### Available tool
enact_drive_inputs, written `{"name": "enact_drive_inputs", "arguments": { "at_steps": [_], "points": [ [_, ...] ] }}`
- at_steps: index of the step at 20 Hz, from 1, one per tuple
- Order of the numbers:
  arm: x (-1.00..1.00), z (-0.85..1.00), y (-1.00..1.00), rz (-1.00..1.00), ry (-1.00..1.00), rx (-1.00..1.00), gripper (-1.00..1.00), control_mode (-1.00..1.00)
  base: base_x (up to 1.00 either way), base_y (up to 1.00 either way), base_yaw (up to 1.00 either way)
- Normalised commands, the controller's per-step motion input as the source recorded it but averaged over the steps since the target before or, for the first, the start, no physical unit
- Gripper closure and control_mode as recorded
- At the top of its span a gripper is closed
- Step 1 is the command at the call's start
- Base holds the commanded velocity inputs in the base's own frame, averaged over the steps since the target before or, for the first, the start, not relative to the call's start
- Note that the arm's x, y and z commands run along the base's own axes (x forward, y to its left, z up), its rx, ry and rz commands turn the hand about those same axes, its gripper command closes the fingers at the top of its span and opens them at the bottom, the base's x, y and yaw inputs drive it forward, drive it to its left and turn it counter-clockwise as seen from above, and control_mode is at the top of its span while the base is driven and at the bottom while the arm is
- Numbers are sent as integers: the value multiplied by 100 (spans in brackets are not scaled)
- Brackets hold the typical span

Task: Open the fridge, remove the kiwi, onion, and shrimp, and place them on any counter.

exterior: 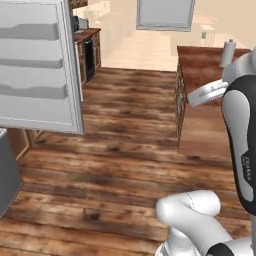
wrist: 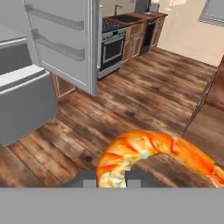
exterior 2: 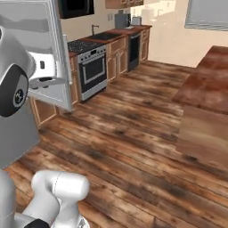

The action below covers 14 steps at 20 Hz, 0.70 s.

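fridge (wrist: pixel 26 105) at nine o'clock in the hand view, door (wrist: pixel 65 39) swung wide, drawer shut. gripper (wrist: pixel 111 178) at six o'clock, clamped narrow on the shrimp (wrist: pixel 153 151), orange curl hanging over the wooden floor (wrist: pixel 144 96). counter (wrist: pixel 214 109) off at three o'clock.

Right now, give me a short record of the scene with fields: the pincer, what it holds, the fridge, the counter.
pincer: shut on the shrimp
shrimp: orange, curved, held between the tips above the wooden floor
fridge: door swung open, grey door shelves showing
counter: dark reddish-brown top, right of the arm; a white roll stands on it
stove: against the far wall
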Motion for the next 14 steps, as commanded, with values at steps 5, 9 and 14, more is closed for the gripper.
{"name": "enact_drive_inputs", "arguments": {
  "at_steps": [5,9,14],
  "points": [
    [0,0,0,0,0,0,100,100,-40,-4,-56],
    [0,0,0,0,0,0,100,100,-7,-16,-53],
    [0,0,0,0,0,0,100,100,9,-19,-46]
  ]
}}
